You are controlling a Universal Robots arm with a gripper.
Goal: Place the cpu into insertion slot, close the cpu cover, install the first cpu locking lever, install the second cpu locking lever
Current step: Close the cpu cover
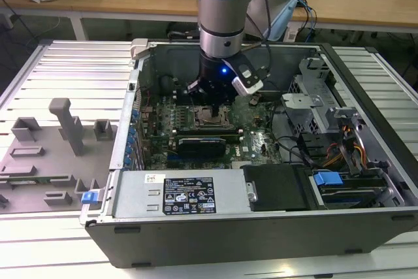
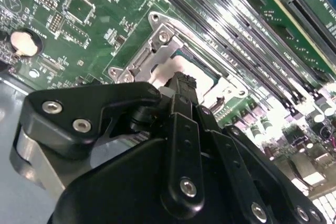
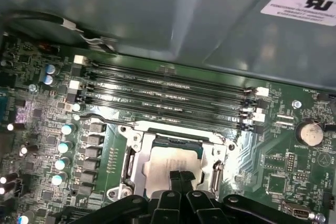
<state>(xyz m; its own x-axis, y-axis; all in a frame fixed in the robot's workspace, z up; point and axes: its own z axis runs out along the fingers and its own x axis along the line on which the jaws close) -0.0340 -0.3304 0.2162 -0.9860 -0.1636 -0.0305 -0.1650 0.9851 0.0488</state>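
The cpu (image 3: 169,165) lies flat in the socket on the green motherboard, its pale silver top showing in both wrist views (image 2: 164,71). The cpu cover (image 3: 137,150), a silvery frame, lies down around it (image 2: 157,43). My gripper (image 3: 181,176) stands directly over the chip with its two black fingers (image 2: 185,109) pressed together, shut, tips at or just above the chip's top. In the exterior view the gripper (image 1: 210,104) hangs over the socket (image 1: 210,119) inside the open computer case. A thin wire lever (image 3: 105,120) runs along one socket edge.
Memory slots (image 3: 168,93) run beside the socket, with capacitors (image 3: 65,129) and a coin battery (image 3: 308,134) nearby. The case walls (image 1: 140,89), a drive cage (image 1: 313,89) and cables (image 1: 339,148) ring the board. A grey fixture plate (image 1: 39,161) lies at the exterior view's left.
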